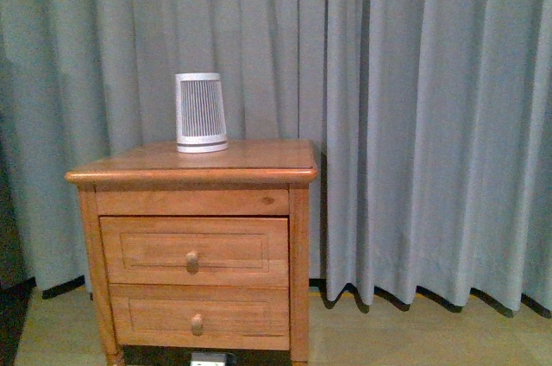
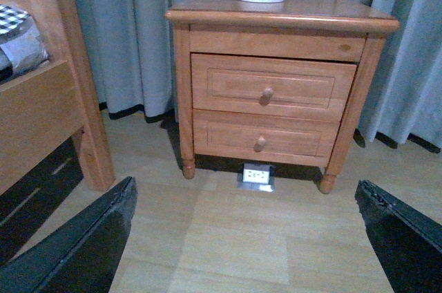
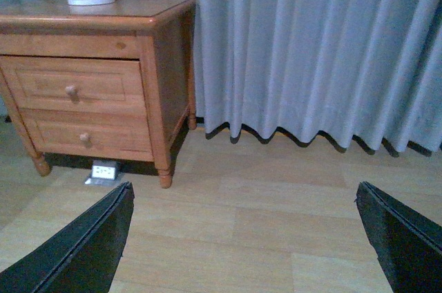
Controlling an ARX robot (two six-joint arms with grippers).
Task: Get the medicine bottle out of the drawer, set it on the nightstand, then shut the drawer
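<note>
Below orange-brown wooden nightstand (image 1: 259, 157) top, upper panelled drawer (image 1: 138, 251) shut: rigid, prob. needs straight pull on small round knob (image 1: 191, 259); left gripper (image 2: 243, 184), right gripper (image 3: 243, 186) spread wide.

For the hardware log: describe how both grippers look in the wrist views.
Left gripper: two matte black, wedge-shaped fingers with slightly rough edges. Right gripper: the same black tapering fingers. No cables, markings or arm links show.

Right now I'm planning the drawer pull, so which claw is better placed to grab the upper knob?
Likely left. Its wrist view faces the nightstand squarely, the drawer shut, its knob centred ahead of the open left claw. The right claw, open, points mostly at curtain.
</note>
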